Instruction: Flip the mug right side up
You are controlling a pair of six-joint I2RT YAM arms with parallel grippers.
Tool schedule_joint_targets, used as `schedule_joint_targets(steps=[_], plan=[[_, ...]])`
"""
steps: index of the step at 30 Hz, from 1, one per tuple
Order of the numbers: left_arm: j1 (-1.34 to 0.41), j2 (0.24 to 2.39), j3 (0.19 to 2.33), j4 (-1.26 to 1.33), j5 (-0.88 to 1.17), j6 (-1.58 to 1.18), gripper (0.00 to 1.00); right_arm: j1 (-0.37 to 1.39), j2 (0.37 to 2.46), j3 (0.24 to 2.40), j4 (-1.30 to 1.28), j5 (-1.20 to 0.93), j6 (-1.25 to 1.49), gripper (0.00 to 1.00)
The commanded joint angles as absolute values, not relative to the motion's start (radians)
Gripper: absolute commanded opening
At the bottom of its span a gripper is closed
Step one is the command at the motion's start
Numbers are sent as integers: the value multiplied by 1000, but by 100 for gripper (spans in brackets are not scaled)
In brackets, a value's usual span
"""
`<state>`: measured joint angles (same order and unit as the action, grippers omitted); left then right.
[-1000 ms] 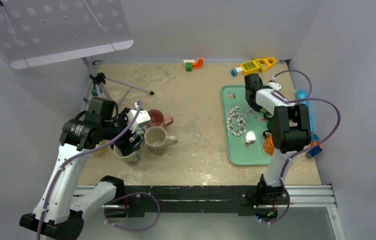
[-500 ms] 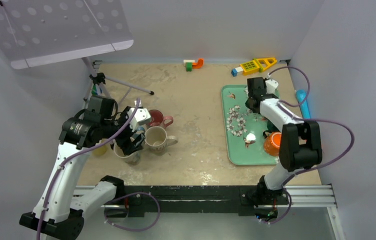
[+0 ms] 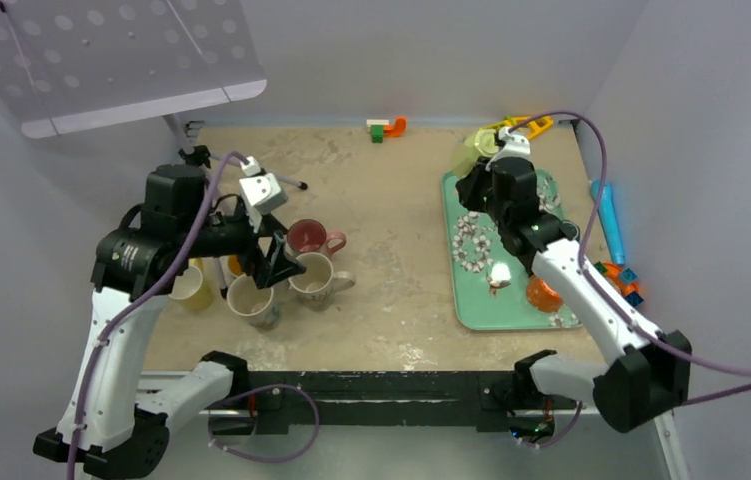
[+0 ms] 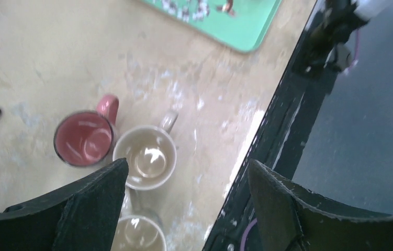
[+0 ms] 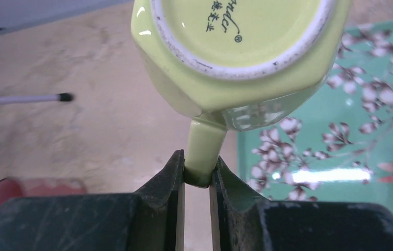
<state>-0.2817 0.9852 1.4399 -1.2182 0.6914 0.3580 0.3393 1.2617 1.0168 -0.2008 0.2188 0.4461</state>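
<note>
Beige, mottled tabletop [image 3: 401, 260] lies between plain grey walls. Your right gripper [image 5: 197, 167] is pinching the handle [image 5: 203, 149] of the lime-green mug [image 5: 236, 63], one finger pressed to each side of it. The mug's base, with its printed mark, faces the wrist camera. From above, you hold the mug in the air over the far left corner of the green tray [image 3: 471, 310], which lies by the tabletop's right edge. Your left gripper [image 4: 188, 170] has its jaws spread wide, with nothing between them. It hangs over upright mugs near the left edge: a pink mug [image 4: 83, 145], a cream mug [image 4: 144, 158] just beside it, and a second cream mug [image 4: 134, 232] nearer the front edge.
</note>
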Motion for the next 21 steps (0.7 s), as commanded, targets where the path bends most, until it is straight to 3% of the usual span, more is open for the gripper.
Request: schedule_joint_targets(steps=[1, 14, 21], plan=[[-278, 954, 1552, -1040, 862, 113, 88, 419, 1059, 1076, 21, 99, 380, 0], [-294, 1015, 1491, -419, 1077, -593, 89, 673, 932, 1167, 245, -114, 464, 0], [-307, 1033, 1512, -320, 1086, -642, 89, 790, 981, 1206, 333, -185, 506, 0]])
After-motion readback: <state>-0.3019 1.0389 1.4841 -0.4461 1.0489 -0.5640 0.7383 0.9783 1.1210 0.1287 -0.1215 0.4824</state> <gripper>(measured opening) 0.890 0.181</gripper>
